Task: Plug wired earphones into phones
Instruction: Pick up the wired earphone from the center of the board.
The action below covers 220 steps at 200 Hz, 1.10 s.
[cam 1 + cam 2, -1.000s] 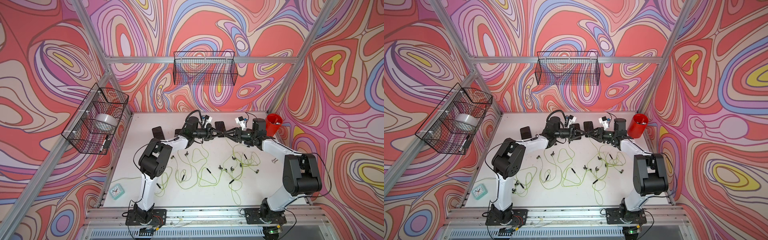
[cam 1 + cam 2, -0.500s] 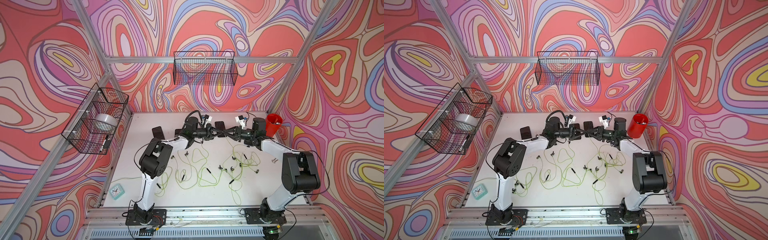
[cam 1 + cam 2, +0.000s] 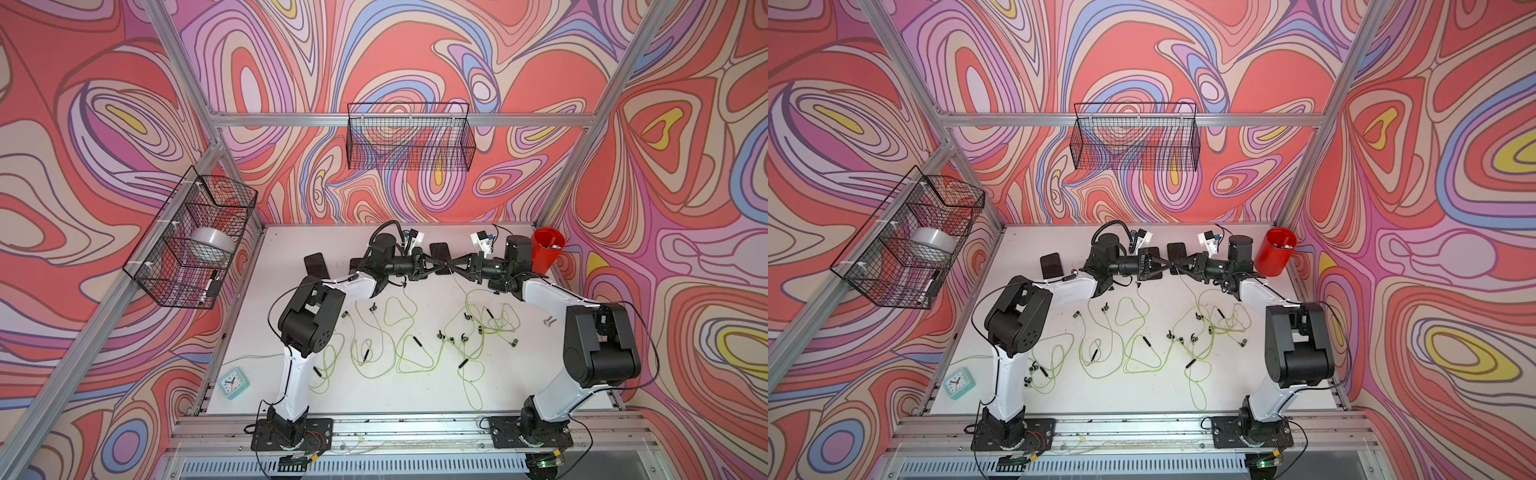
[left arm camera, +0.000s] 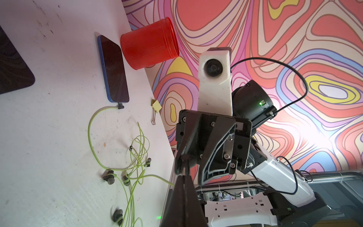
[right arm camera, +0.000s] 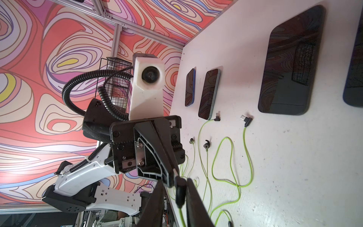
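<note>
Standing at the front rail, I see the table [image 3: 395, 397] boxed by swirled walls on three sides and open only towards me. Two arms reach to the back middle, where the left claw [image 3: 441, 265] and right claw [image 3: 454, 265] meet tip to tip above the top. Two wire baskets hang off the table: a back basket [image 3: 409, 137] and a side basket [image 3: 195, 241] holding one tape roll [image 3: 210, 245]. One red cup [image 3: 547, 249] fills the back corner on the right arm's side. A cable loop reaches almost to the front edge, with one teal clock [image 3: 234, 382] at its corner on the left arm's side.

The phones [image 5: 288, 64] lie in a row along the back. The right wrist view shows four. The left wrist view adds a fifth phone [image 4: 115, 68] beside the cup with a plug in its end, and neither top view shows it.

The earphones [image 4: 109, 177] sprawl across the middle in yellow-green loops, and I cannot split the tangle into sets.

The left claw is pinched shut on a plug [image 5: 180, 188], whose cable hangs to the table. The right claw's jaws stand narrow either side of that plug, and I cannot tell whether they pinch it.

Two loose plugs [image 5: 245, 120] lie just short of the phones' near ends, seen clearly from the right wrist. One yellow clip [image 4: 156, 107] lies by the table edge near the cup.
</note>
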### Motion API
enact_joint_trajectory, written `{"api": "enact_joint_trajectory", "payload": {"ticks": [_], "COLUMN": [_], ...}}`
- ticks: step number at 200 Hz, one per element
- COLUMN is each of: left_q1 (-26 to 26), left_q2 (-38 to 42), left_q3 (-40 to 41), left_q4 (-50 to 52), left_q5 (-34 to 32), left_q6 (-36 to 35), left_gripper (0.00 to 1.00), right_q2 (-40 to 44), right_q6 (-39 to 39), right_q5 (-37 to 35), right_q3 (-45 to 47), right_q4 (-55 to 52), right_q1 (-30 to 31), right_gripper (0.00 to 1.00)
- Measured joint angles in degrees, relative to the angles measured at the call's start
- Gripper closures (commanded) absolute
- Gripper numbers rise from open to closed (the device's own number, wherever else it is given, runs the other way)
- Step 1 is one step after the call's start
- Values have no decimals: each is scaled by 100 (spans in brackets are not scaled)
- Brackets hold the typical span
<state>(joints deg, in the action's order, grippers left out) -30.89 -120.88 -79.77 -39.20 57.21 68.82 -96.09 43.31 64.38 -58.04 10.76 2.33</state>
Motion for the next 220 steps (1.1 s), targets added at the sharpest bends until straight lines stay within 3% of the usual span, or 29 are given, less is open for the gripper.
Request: {"api": "enact_joint_trajectory", "payload": {"ticks": [58,139,169,194,220], "left_q1": [-2,-2,0,31,101], "left_q2": [0,0,0,0,-11], "left_q3": [0,-7,-15,-197,-960], "left_q4": [13,66,219,975,2577], "left_q5": [2,48,42,-151,-870], "left_q6": [-20,-125,-275,-645,-1329], "left_gripper": [100,100,57,38,32], "right_q2": [-9,-17,-13,68,295], "right_q6": [-101,-214,-391,-767,-1176], "right_q5": [22,7,-35,-264,-859], "right_q3": [0,-2,-7,-15,-17], "right_q4": [-101,-205,-372,-787,-1266], "right_q1": [0,-7,-7,-2,-2], "right_gripper": [79,95,96,97,98]}}
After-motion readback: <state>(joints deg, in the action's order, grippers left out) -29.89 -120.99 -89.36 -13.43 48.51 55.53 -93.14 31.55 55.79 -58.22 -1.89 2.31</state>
